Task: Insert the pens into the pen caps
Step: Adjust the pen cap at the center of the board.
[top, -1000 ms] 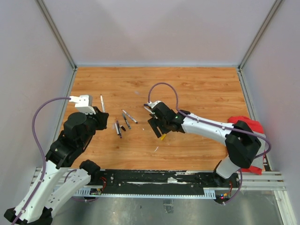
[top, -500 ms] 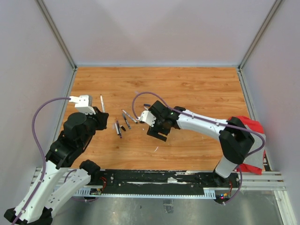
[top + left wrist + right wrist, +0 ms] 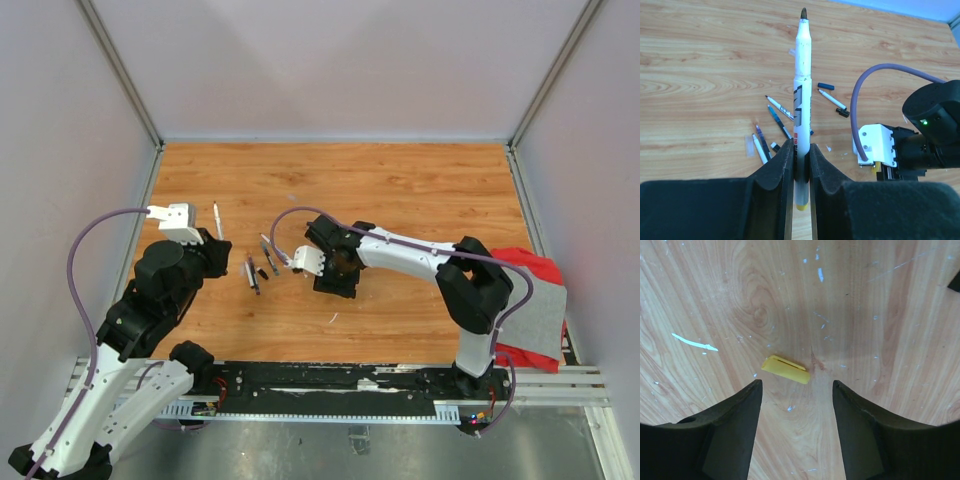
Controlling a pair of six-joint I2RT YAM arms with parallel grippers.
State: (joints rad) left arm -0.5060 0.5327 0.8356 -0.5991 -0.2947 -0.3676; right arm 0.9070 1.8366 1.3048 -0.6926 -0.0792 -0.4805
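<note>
Right gripper (image 3: 796, 390): jaws open, nothing between them, hanging low over the table (image 3: 880, 300). Its two fingers (image 3: 735, 420) frame bare wood.

Yellow cap (image 3: 786, 370) lies flat just ahead of the fingertips. It sits inside the gap, offset toward the finger at the left of the wrist view, and touches neither finger.

Key relation: the cap's long axis runs nearly finger to finger, slightly tilted. My read is that a straight close would pinch it end to end, or push it along the wood. Better to roll the wrist about a quarter turn so the pads meet the cap's sides, then move forward and down onto it.

Left gripper (image 3: 801, 150): clamped on a white pen (image 3: 802, 75) low on the barrel. The dark tip points away from the wrist and a yellow end pokes out behind the jaws. It's well apart from the cap, over the left side of the table.

So the right arm is the nearer one by far, and the cap is its pick.

The loose pens (image 3: 777, 107) and a dark blue cap (image 3: 825, 86) lie between the two arms, clear of the yellow cap.
</note>
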